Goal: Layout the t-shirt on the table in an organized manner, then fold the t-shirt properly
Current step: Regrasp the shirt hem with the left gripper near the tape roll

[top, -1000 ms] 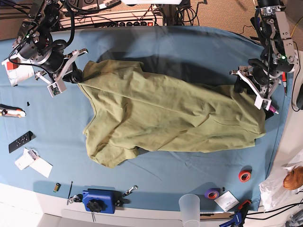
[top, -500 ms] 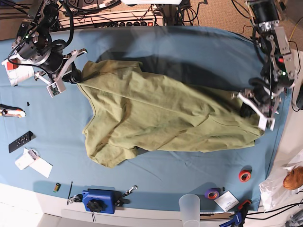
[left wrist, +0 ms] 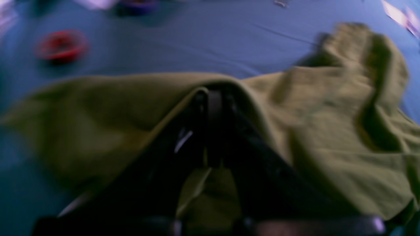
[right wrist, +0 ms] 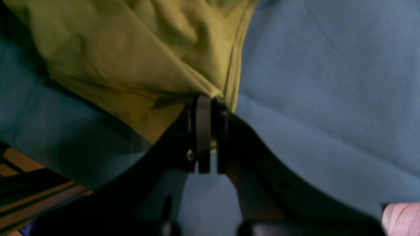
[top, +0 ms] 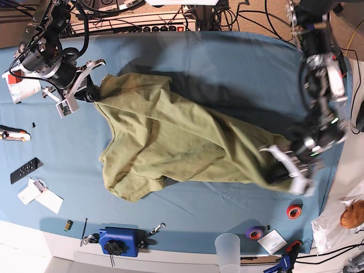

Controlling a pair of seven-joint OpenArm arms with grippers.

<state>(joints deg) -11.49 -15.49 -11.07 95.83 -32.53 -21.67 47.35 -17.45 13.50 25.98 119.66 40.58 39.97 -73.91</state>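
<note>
Olive-green soft cotton t-shirt (top: 182, 142) is seen lying crumpled and creased across the teal-blue cloth-covered worktop (top: 227, 62), not yet laid out flat, with no fold made. One edge is pinched in the closed left gripper (left wrist: 210, 98), the opposite edge in the closed right gripper (right wrist: 208, 101).
</note>
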